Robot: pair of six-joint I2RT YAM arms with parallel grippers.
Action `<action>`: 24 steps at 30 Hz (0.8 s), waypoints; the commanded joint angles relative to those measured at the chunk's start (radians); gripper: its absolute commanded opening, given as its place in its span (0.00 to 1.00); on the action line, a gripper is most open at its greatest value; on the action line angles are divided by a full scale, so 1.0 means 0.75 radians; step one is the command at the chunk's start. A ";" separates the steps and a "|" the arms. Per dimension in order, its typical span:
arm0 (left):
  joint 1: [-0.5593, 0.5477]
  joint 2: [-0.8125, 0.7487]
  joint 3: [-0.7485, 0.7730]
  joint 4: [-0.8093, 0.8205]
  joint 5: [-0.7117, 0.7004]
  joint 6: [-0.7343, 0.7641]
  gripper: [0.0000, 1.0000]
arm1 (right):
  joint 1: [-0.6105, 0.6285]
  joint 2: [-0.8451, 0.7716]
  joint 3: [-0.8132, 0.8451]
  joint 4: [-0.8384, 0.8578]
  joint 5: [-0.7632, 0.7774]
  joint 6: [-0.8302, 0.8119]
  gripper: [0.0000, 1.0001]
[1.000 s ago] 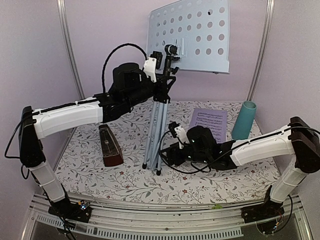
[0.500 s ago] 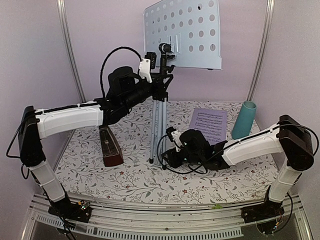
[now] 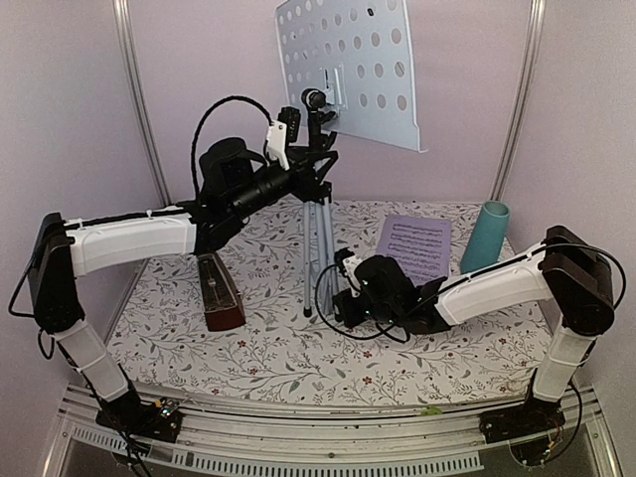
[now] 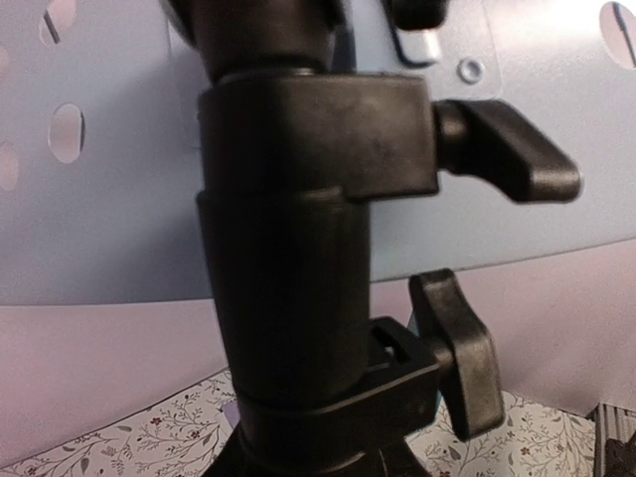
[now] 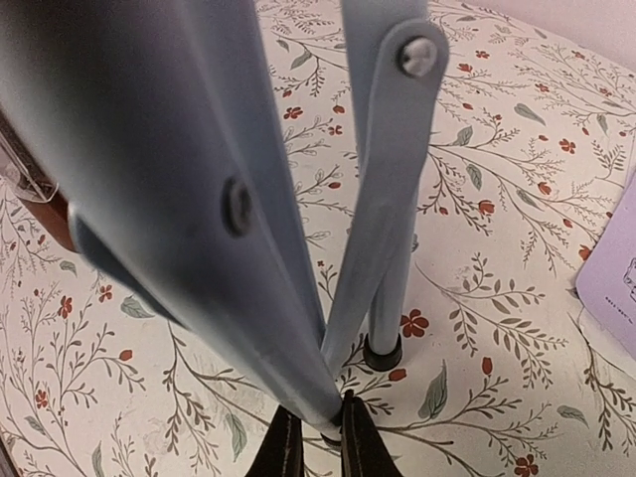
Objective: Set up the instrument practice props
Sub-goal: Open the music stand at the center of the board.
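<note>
Standing on the flowered tablecloth [image 3: 258,363] is one dark-red-brown pyramid metronome [image 3: 221,296]. The left gripper [image 3: 306,171] is clamping the black collar [image 4: 298,199] of the one pale-blue perforated metal music stand [image 3: 348,70], which is tilting, its top cut off by the frame; the fingers are hiding from the wrist camera. The stand's silver tripod legs [image 3: 318,248] are bunching too tightly to count. The right gripper [image 5: 320,445] is pinching one leg's lower end. One white-lilac sheet-music page [image 3: 414,246] is lying rightward, one teal cup [image 3: 485,238] standing beyond.

— Can we see how the left tool [image 3: 310,164] grips?
— No; from its wrist the music stand [image 4: 298,248] fills everything. Above the right tool [image 5: 320,452], its legs [image 5: 383,199] run off frame, blurred.
</note>
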 commanded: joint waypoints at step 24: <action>-0.185 -0.018 -0.028 0.110 -0.250 0.169 0.00 | -0.021 -0.062 -0.341 0.175 -0.046 -0.071 0.57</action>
